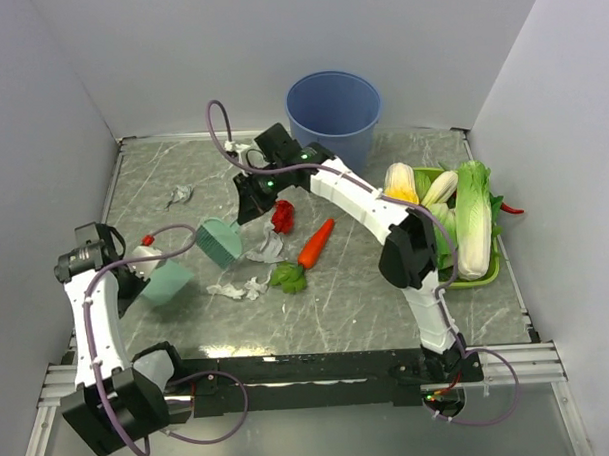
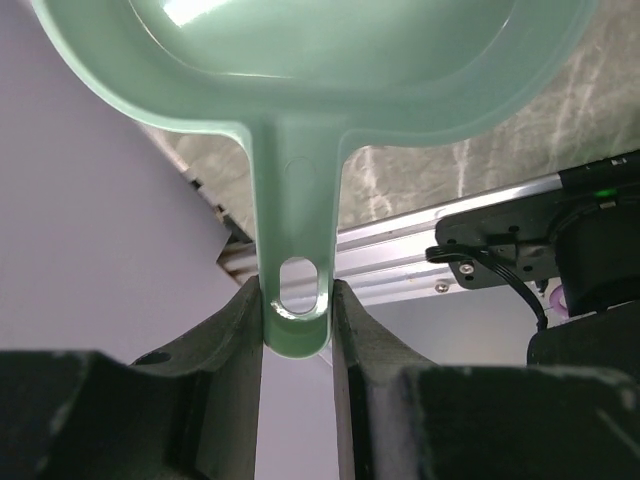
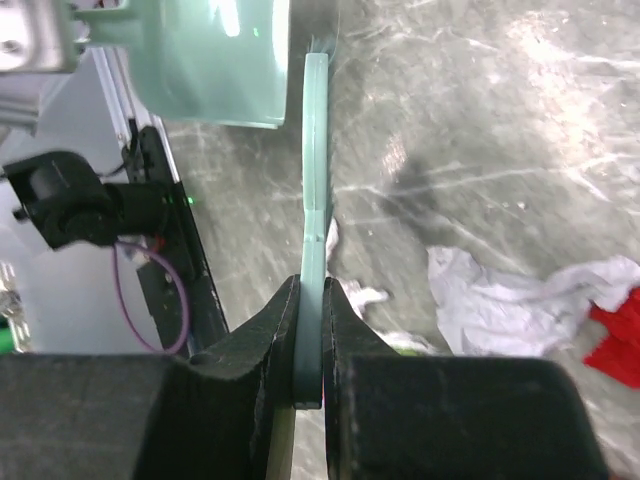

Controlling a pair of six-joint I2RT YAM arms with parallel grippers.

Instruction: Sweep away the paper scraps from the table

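Note:
Paper scraps lie mid-table (image 1: 367, 296): a red one (image 1: 282, 217), a white one (image 1: 268, 247) beside it and white bits (image 1: 239, 288) nearer the front. A grey scrap (image 1: 179, 195) sits apart at the back left. My right gripper (image 1: 251, 195) is shut on the thin handle of the teal brush (image 1: 220, 241), whose head is just left of the scraps. The right wrist view shows that grip (image 3: 311, 330) on the handle (image 3: 314, 180), with the white scrap (image 3: 500, 300) and the red scrap (image 3: 620, 335) at the right. My left gripper (image 2: 297, 310) is shut on the teal dustpan's handle (image 2: 295, 240). The dustpan (image 1: 168, 283) is held at the left front.
An orange carrot (image 1: 315, 245) with green leaves (image 1: 288, 279) lies just right of the scraps. A blue bucket (image 1: 333, 102) stands at the back centre. A green tray (image 1: 481, 280) of vegetables sits at the right. White walls close in the table.

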